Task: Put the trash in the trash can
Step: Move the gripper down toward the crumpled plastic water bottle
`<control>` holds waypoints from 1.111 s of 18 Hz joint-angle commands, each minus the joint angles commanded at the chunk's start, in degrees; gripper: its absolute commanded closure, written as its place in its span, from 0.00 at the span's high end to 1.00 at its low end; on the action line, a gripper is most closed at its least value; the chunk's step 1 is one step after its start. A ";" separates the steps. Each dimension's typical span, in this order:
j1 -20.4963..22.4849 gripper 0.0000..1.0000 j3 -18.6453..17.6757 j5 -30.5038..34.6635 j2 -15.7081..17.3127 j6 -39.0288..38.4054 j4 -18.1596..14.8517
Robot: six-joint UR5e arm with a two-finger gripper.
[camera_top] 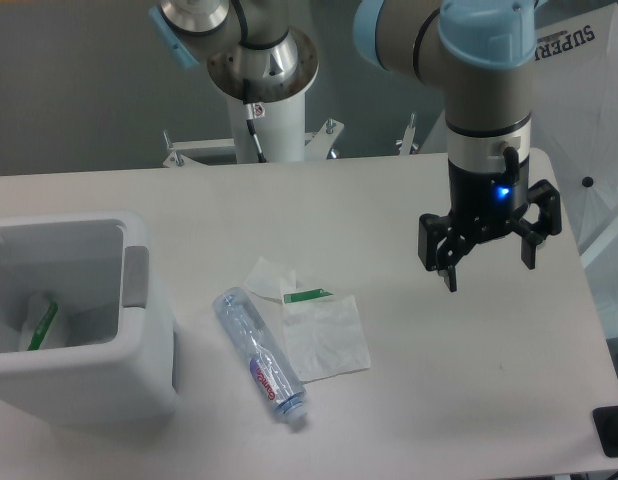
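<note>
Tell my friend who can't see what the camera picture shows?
A robot arm's open tool hangs above a white table, holding nothing. Left of it lie a crushed bottle, a flat bag and a small scrap, beside a white trash can.

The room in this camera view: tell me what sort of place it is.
Probably a robotics lab: a pedestal-mounted robot arm with an open gripper hangs over a plain white table staged with a trash can and a crushed bottle.

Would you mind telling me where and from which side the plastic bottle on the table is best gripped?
Probably across the middle of the plastic bottle, from straight above. It lies flat on the table, running diagonally with its cap end toward the near edge, so the open pincer would turn to close across its narrow width. The flat bag touches one side, so a finger may catch it.
</note>
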 joint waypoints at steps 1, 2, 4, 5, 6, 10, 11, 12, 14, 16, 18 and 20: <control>-0.09 1.00 -0.09 0.09 0.00 0.09 0.00; 0.00 1.00 0.09 0.00 -0.09 0.09 0.09; 0.00 1.00 -0.08 0.09 -0.26 -0.70 0.70; -0.09 1.00 -0.17 0.09 -0.35 -1.05 2.09; -0.09 1.00 -0.61 -0.09 -0.35 -1.23 3.33; -0.44 1.00 -1.58 0.35 -3.24 -2.19 5.45; -0.53 1.00 -1.58 0.35 -3.86 -3.76 5.54; -0.79 1.00 -1.93 0.18 -4.13 -5.35 5.62; -1.93 1.00 -2.37 0.09 -4.74 -6.68 5.89; -2.89 1.00 -2.55 -0.09 -5.97 -7.46 6.50; -3.95 1.00 -4.03 0.17 -6.85 -8.52 6.42; -5.70 1.00 -5.44 -0.17 -6.94 -8.88 6.42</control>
